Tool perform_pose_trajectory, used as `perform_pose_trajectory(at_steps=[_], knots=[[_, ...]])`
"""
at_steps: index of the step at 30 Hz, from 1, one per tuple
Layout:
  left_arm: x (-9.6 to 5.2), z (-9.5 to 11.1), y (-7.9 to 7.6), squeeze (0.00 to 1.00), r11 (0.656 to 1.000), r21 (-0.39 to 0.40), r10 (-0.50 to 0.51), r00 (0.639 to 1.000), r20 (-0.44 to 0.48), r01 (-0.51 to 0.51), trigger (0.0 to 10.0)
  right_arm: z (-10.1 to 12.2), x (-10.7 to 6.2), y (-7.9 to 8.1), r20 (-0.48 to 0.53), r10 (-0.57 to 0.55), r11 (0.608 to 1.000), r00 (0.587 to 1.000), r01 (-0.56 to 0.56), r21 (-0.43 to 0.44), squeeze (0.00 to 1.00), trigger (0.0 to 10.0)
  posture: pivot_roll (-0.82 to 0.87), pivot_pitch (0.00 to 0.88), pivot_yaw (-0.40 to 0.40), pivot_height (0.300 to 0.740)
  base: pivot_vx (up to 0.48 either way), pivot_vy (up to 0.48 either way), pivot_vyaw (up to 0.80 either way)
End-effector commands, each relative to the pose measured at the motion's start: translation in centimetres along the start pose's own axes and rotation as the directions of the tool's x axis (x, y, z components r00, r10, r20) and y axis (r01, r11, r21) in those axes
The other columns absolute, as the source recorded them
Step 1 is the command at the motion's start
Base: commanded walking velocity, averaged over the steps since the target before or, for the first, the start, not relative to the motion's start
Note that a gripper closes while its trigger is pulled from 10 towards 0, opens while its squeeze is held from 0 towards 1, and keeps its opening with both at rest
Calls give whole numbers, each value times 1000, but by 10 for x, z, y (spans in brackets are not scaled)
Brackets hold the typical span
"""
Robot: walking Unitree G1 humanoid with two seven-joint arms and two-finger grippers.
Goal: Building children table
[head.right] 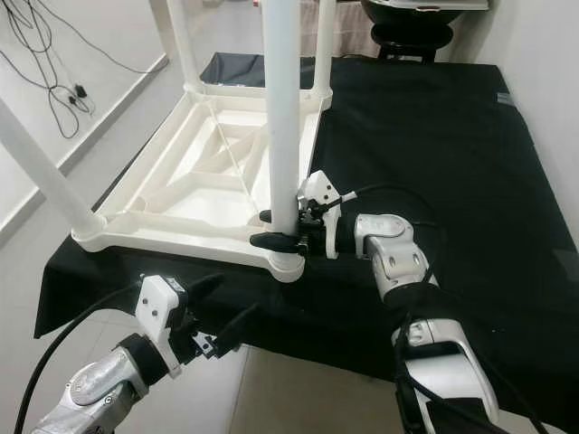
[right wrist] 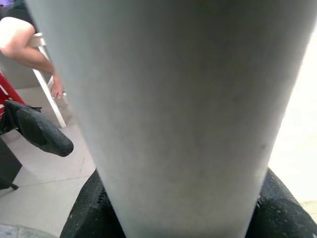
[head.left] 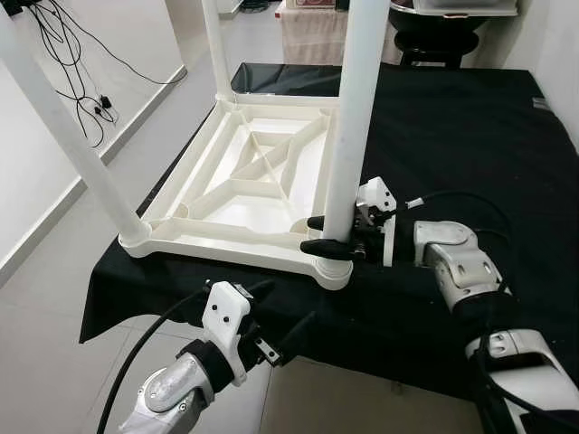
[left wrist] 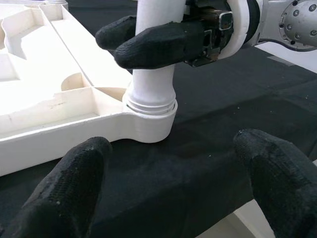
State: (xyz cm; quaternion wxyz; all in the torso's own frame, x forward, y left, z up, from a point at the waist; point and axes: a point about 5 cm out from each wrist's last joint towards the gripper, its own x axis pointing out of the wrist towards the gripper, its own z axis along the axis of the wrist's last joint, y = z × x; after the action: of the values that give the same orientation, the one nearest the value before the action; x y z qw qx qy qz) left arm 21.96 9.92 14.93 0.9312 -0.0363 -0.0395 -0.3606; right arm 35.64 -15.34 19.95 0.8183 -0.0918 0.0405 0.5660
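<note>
Right claw (head.left: 327, 234) clamps the white round plastic leg (head.left: 355, 127) just above its corner socket on the upturned white plastic tabletop (head.left: 242, 185), lying on the black-clothed desk (head.left: 452, 136). Left claw (head.left: 288, 316) hovers spread wide at the desk's near edge.

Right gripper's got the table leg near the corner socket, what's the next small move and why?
Probably keep twisting the leg down with the right gripper: thread rings show above the corner socket, so it looks not fully seated. The left gripper hovers open nearby.
</note>
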Motion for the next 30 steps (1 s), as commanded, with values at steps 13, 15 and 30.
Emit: perform_pose_trajectory(at_steps=[13,15,30], knots=[[-4,-4,9,0,1000,9,3,999,-33,-3,10000,-68,-19,78,-233,-758,603,609,791,106,0,0,20,187,66,740,0,0,0],[-4,-4,9,0,1000,9,3,999,-33,-3,10000,-68,-19,78,-233,-758,603,609,791,106,0,0,20,187,66,740,0,0,0],[-2,-4,14,0,997,40,61,998,-21,-60,10000,-40,-3,54,-48,-511,841,858,511,178,1000,10000,43,157,56,740,0,0,0]])
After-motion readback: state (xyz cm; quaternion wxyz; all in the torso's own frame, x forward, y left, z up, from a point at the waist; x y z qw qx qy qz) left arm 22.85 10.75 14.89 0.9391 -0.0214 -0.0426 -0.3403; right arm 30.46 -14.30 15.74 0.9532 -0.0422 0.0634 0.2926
